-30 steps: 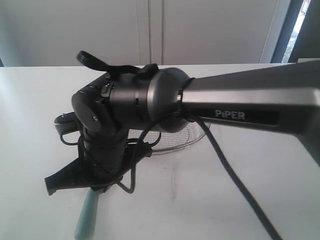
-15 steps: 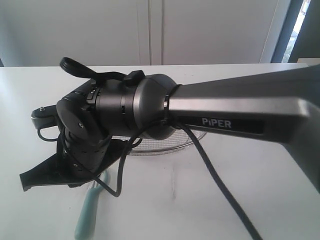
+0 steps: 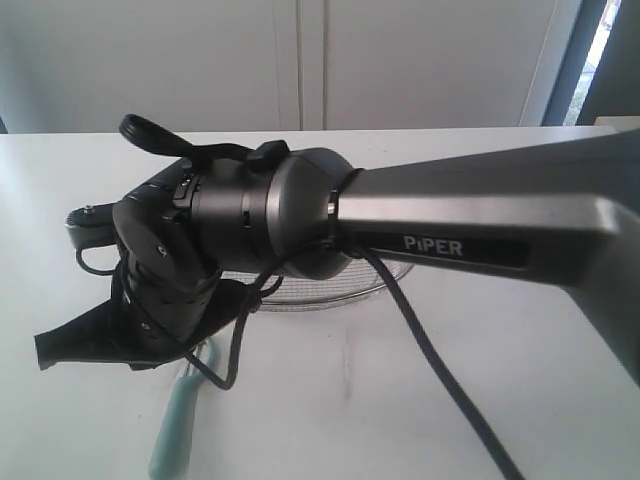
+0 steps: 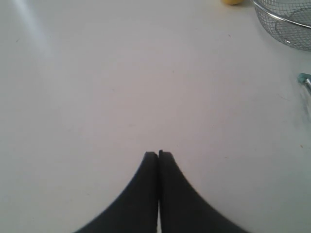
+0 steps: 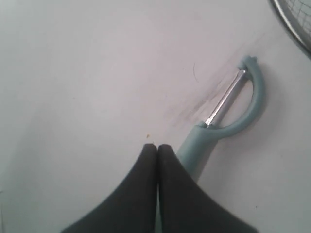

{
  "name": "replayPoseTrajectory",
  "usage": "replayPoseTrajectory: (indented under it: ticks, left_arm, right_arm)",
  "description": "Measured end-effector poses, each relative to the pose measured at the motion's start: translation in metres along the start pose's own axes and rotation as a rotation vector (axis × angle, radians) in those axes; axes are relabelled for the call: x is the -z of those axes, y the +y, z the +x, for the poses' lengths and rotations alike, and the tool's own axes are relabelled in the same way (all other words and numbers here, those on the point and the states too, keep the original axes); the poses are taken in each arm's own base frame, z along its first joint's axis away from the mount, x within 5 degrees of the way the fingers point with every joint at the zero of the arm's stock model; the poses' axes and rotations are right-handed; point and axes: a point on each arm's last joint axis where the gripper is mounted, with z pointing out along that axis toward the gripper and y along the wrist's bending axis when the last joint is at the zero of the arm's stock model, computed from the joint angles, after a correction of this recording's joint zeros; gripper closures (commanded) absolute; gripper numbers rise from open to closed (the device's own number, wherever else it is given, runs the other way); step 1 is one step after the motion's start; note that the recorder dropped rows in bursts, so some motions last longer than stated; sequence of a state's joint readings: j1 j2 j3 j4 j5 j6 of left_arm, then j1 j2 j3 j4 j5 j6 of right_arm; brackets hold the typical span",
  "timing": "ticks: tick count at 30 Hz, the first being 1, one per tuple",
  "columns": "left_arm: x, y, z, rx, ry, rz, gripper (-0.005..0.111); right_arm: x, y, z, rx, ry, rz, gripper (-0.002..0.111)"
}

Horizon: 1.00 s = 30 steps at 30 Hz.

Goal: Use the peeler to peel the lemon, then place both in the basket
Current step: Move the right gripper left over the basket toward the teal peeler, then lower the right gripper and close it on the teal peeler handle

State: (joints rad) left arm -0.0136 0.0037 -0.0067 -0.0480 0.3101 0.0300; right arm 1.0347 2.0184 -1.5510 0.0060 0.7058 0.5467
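The peeler (image 5: 233, 116), pale teal with a metal blade, lies flat on the white table; its handle runs under and beside my right gripper (image 5: 157, 145), whose fingers are shut together with nothing between them. In the exterior view the right arm reaches across to the left, its gripper (image 3: 42, 352) low over the table and the peeler handle (image 3: 175, 430) just beside it. My left gripper (image 4: 158, 154) is shut over bare table. The lemon (image 4: 232, 2) shows only as a yellow sliver near the wire basket (image 4: 286, 24). The exterior view hides the lemon.
The right arm's grey link (image 3: 480, 220) and its black cable (image 3: 430, 350) cover most of the basket (image 3: 330, 292) in the exterior view. The white table (image 3: 500, 150) ends at a pale wall with cabinet doors behind.
The right arm's wrist has swung to the left and its gripper tip has moved left, uncovering more of the peeler handle. In the last half second it barely shifted.
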Motion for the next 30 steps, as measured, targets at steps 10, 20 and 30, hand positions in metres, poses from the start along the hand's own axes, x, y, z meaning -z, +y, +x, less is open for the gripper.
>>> replayPoseTrajectory:
  ticks: [10,20,30]
  left_arm:
    - [0.000,0.000,0.000,0.000,0.000,0.000,0.107]
    - [0.000,0.000,0.000,0.000,0.000,0.000,0.107]
    - [0.000,0.000,0.000,0.000,0.000,0.000,0.107]
  right_arm:
    - [0.000,-0.003,0.006,-0.346,0.054,0.047,0.108]
    - [-0.015,0.019,0.006,-0.315,0.102,0.102,0.108]
    - [-0.031,0.017,0.015,-0.426,0.159,0.242,0.103]
